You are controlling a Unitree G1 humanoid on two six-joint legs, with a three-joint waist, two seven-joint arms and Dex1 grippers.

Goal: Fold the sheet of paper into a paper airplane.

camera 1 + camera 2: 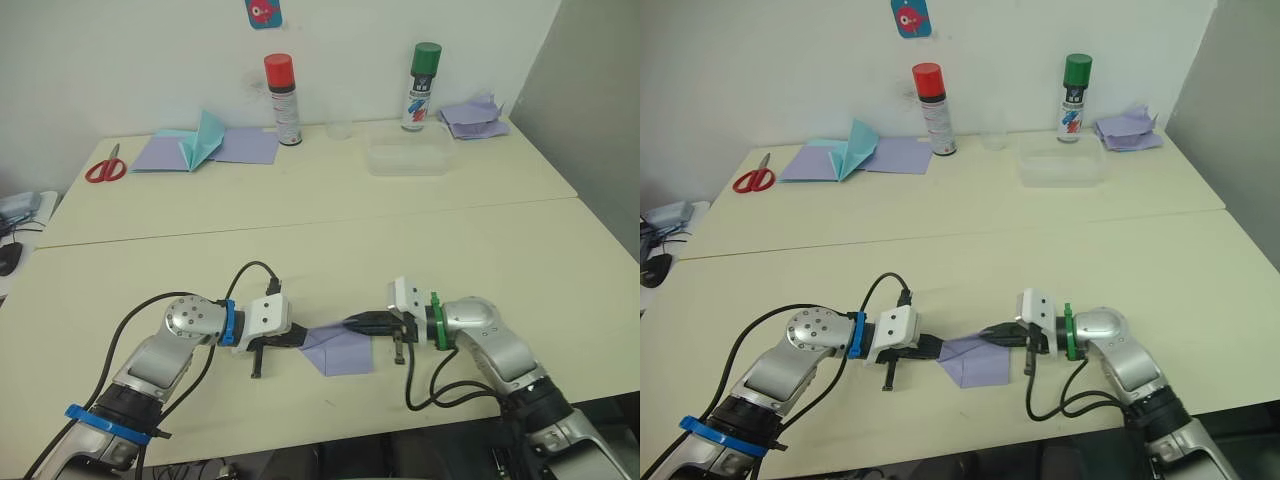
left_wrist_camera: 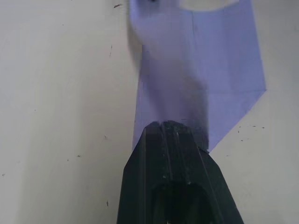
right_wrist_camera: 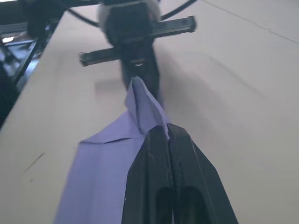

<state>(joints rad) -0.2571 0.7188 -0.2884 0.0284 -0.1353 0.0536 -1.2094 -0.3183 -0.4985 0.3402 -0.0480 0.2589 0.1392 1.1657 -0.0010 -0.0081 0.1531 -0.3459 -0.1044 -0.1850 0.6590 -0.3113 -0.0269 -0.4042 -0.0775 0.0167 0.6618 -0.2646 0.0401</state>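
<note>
Pinching the paper (image 1: 338, 350) from both sides — left hand (image 1: 300, 338) clamped on its left edge, right hand (image 1: 352, 324) clamped on a raised fold at its right — with the rest lying flat on the counter (image 1: 300, 240) near the front edge, between the two.

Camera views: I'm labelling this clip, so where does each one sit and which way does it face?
Left and right eye views: head, looking forward and down at the table; both arms show, left gripper and right gripper on the sheet of paper.
Left wrist view: along its shut fingers onto the paper.
Right wrist view: along its shut fingers toward the left gripper.
All share the sheet.
</note>
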